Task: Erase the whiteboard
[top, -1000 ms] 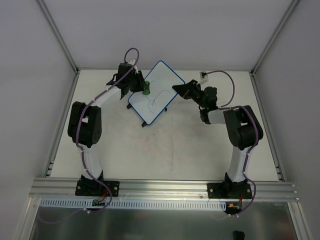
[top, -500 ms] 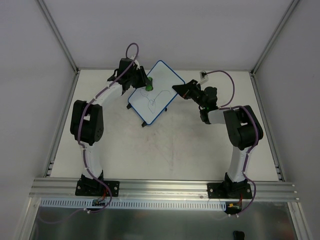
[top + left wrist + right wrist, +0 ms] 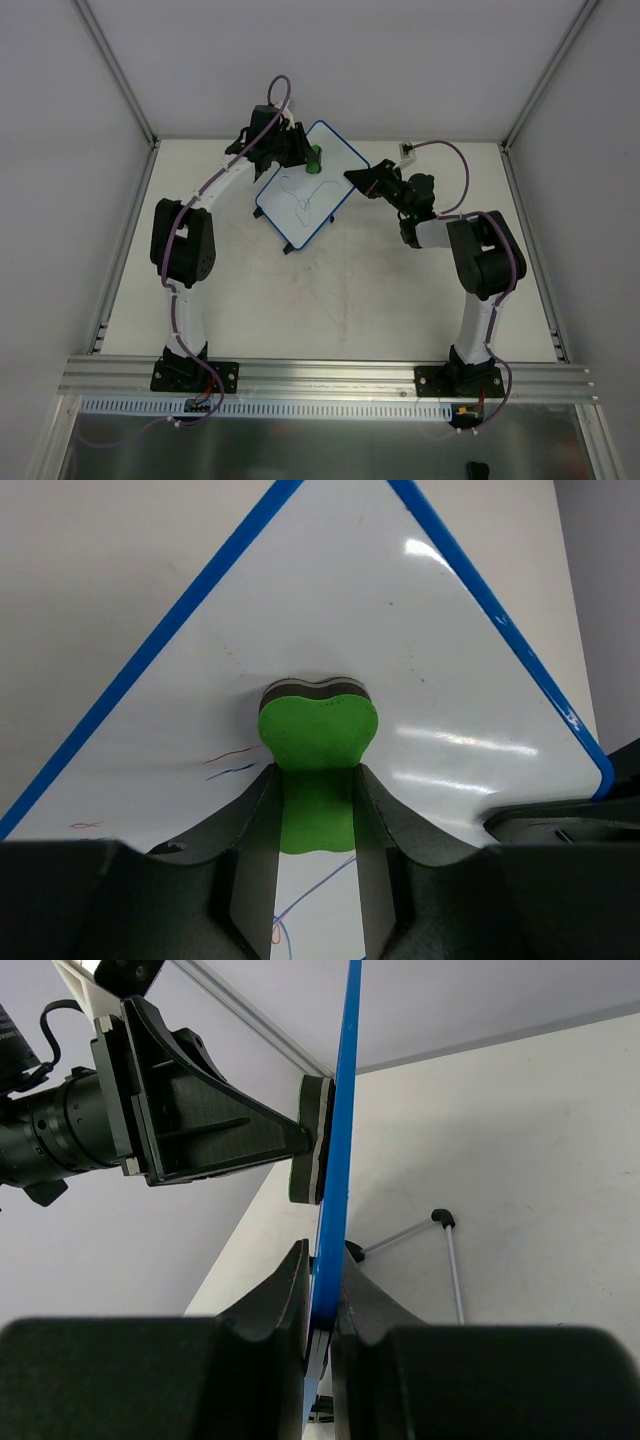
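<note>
Board [image 3: 312,185] position first: it sits toward the far edge of the table [image 3: 350,300], about midway between the left and right edges. Its long axis runs on a diagonal, one short end pointing near-left and the other far-right. Its nearest corner stands over a small black leg [image 3: 288,250]; how steeply the face is tipped I cannot tell.

Looping scribbles [image 3: 302,196] run across the middle and near half. The left wrist view shows more short red and blue strokes [image 3: 228,757] just beside the eraser [image 3: 318,730]. By my reading most of the wiping is left to do.

Further out, the right gripper [image 3: 349,177] is closed tight on the board's long right-hand side. Its jaws pinch the blue rim [image 3: 340,1110] from both faces, which looks like a steadying hold.

Farthest, the left gripper [image 3: 307,154] has its fingers clamped on the green eraser, whose pad is pressed flat on the white face close to the far corner. That corner looks clean. I judge the job to be early, with strokes toward the near end needed next.
</note>
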Tool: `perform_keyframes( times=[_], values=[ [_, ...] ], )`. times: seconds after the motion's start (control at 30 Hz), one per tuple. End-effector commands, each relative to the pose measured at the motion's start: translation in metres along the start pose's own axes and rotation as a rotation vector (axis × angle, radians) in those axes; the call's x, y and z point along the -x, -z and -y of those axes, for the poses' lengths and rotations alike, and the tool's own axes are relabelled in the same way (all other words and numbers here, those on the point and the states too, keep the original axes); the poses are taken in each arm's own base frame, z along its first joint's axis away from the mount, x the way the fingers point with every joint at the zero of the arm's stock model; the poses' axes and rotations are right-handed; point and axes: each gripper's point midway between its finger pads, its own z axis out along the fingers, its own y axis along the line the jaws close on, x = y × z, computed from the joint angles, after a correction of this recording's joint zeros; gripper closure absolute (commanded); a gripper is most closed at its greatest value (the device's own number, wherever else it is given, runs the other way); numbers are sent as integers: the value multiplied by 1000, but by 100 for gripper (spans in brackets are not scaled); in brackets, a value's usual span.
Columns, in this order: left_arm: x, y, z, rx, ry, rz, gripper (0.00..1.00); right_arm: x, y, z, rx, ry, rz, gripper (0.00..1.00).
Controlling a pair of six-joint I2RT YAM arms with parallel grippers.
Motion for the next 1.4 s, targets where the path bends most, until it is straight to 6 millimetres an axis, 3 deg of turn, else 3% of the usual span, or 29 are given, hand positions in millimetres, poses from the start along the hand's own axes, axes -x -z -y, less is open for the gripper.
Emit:
perform_keyframes(
  times=[0.0,0.2,0.33,0.57,0.7,0.9,1.0,1.17,1.37],
  values=[
    [-7,3,-35,114,47,-27,100,3,-3,-32,116,98,-8,100],
    [-34,16,-79,216,154,-66,100,5,-3,-33,118,99,-5,100],
    [-66,34,-117,348,234,-91,100,4,-2,-33,119,98,-8,100],
    [-102,40,-135,384,310,-150,100,3,-2,-32,116,98,-4,100],
    [-94,31,-123,317,276,-150,100,3,-1,-33,120,98,-5,100],
    [-71,19,-77,173,176,-142,100,4,-1,-34,121,100,-4,100],
    [-75,18,-56,149,129,-144,100,4,-2,-33,121,102,-4,100],
    [-98,6,-20,119,56,-173,100,4,-2,-34,125,100,-5,100],
    [-116,0,-12,126,64,-199,100,3,-1,-33,122,95,-8,100]
  ],
)
